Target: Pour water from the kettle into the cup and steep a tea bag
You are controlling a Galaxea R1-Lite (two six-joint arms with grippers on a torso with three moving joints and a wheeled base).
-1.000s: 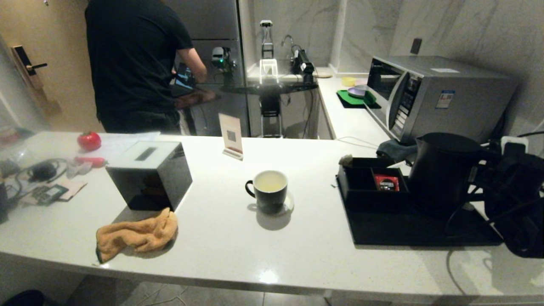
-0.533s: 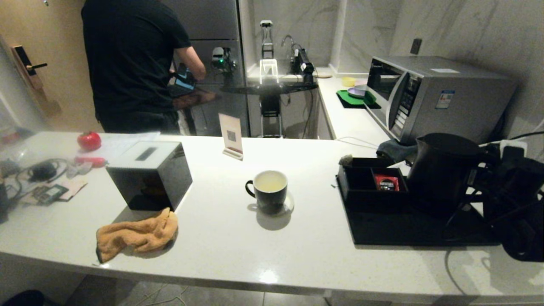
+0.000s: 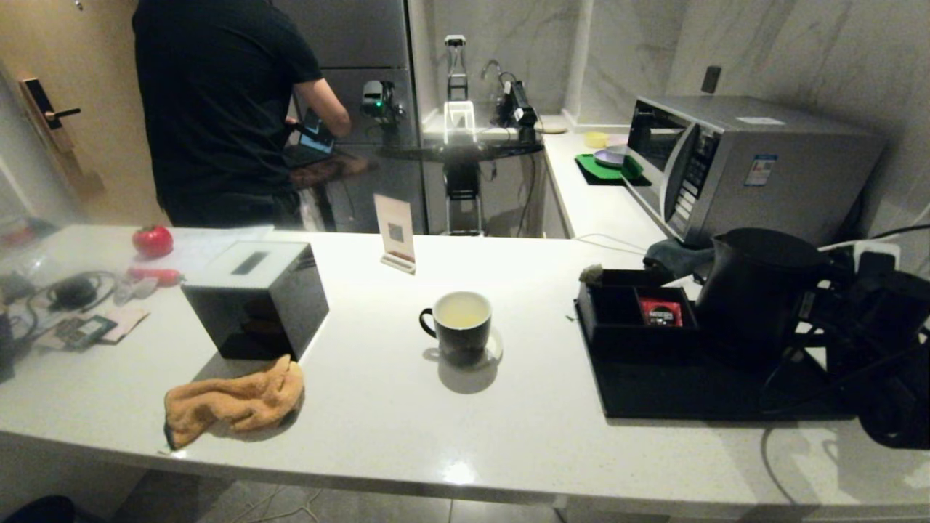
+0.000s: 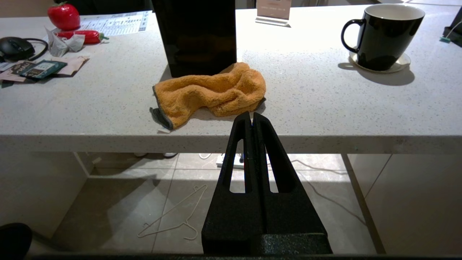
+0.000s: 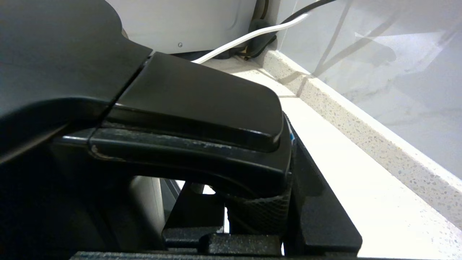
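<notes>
Gripping the handle of the kettle [image 3: 755, 290], the right gripper [image 3: 835, 305] shows only as a dark mass at the right edge of the head view, its fingers hard to separate from the black kettle and cables around it. From the right wrist camera, the kettle handle [image 5: 187, 119] fills most of the frame and a textured finger pad [image 5: 263, 213] presses against its underside; the jaws stand partly closed around the handle. The kettle stands upright on a black tray [image 3: 690, 392], beside a black compartment box [image 3: 632, 316] holding a red packet [image 3: 661, 312]. Well apart, at mid-counter, the cup [image 3: 460, 327] sits on a small pale coaster [image 3: 495, 347], pale yellowish water [image 3: 462, 311] showing inside. No tea bag can be made out in the cup. The left gripper [image 4: 251, 119] hangs parked above the counter level, fingers pressed together and holding nothing, in front of an orange cloth [image 4: 213, 92]. A person in black [image 3: 225, 109] stands behind the counter, head cut off by the frame.
</notes>
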